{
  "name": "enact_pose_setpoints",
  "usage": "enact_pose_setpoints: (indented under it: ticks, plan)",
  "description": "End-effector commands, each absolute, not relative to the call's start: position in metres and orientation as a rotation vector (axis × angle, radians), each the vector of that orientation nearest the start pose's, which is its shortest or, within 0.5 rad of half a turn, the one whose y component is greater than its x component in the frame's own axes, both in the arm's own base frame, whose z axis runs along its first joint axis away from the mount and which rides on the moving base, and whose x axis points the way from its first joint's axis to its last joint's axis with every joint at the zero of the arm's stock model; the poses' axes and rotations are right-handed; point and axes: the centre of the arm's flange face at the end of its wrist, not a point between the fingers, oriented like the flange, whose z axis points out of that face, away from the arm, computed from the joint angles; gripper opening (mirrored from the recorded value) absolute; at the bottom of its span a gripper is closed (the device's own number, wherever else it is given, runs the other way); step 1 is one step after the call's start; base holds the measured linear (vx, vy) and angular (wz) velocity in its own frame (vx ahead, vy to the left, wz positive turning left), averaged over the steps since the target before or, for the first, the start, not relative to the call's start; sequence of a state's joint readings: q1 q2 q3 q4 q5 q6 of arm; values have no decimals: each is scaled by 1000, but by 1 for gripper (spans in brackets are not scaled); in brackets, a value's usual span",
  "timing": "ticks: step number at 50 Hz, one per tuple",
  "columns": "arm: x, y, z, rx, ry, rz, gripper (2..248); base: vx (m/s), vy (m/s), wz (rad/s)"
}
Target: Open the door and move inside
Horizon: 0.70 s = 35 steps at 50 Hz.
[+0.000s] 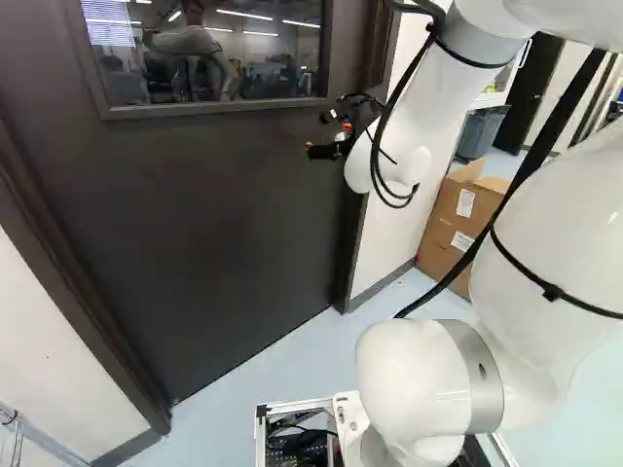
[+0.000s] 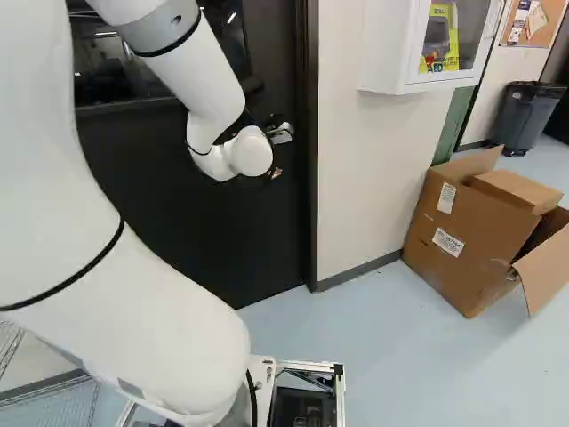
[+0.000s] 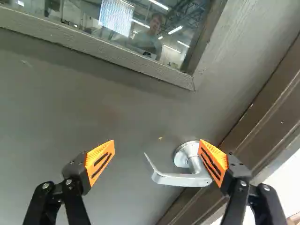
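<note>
The dark door [image 1: 224, 195] stands closed in its frame, with a window in its upper part. My gripper [image 1: 319, 132] is up by the door's edge in the left base view, right of and below the window. Seen from the wrist, the gripper [image 3: 157, 144] has its fingers wide apart, nothing held between them. A silver lever handle [image 3: 180, 179] lies ahead of it on the door [image 3: 70, 108]; its free end points into the gap, and one finger's orange pad [image 3: 213, 161] overlaps its round base. Whether that finger touches the handle, I cannot tell.
The dark door frame [image 2: 308, 178] and a white wall [image 2: 356, 178] adjoin the handle side. Cardboard boxes [image 2: 471, 231] stand on the floor by that wall, below a white wall cabinet [image 2: 387, 44]. A grey bin [image 2: 524, 116] is farther back. Wire racking [image 1: 18, 433] stands at the other side.
</note>
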<state>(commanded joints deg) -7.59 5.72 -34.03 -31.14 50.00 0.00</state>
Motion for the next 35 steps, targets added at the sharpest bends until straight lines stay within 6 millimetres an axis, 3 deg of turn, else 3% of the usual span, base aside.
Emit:
enact_pose_setpoints:
  ticks: [13, 35]
  plan:
    - [432, -22, 512, -2229, -705, -2160, 247, 0, 0, 0]
    - [434, -21, 490, -2268, -697, -2096, 247, 0, 0, 0]
